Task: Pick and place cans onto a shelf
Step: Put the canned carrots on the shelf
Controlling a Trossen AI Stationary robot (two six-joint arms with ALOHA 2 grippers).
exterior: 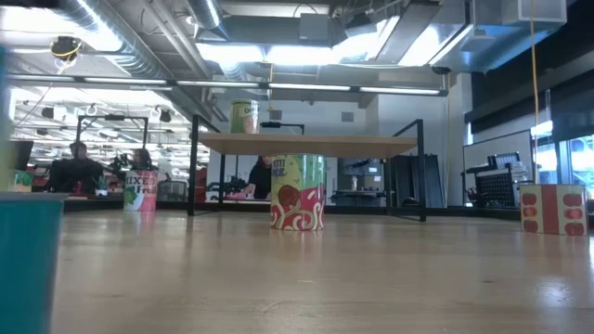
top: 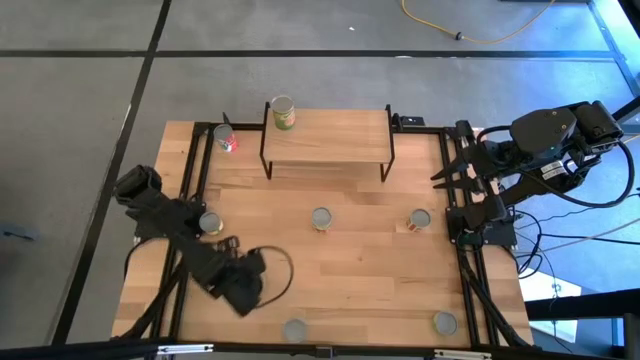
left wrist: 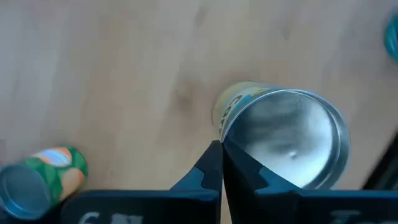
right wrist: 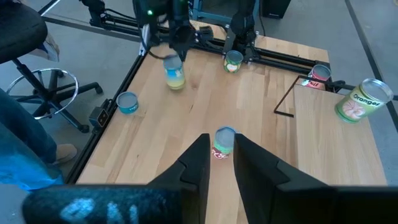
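Note:
The shelf (top: 325, 135) stands at the table's far middle with one green-labelled can (top: 283, 112) upright on its board. Other cans stand on the table: a red one (top: 226, 140) left of the shelf, a green one (top: 210, 222) by the left arm, and several more in the middle and along the near edge. My left gripper (left wrist: 222, 152) is shut and points down over the near left. A yellow-labelled can (left wrist: 280, 140) is at its fingertips, and the hand (top: 243, 288) hides it from above. My right gripper (right wrist: 222, 146) waits open, high over the right edge. My left gripper's shut fingers (left wrist: 249, 174) come from above at the silver top's rim (left wrist: 233, 134) of the yellow can. Whether the fingertips touch the rim I cannot tell.
Cans stand at the table's middle (top: 321, 218), the middle right (top: 419, 219), the near middle (top: 294, 330) and the near right (top: 444, 322). Black rails run along both side edges. Bare wood lies between the shelf and the middle cans. People sit in the room beyond the table.

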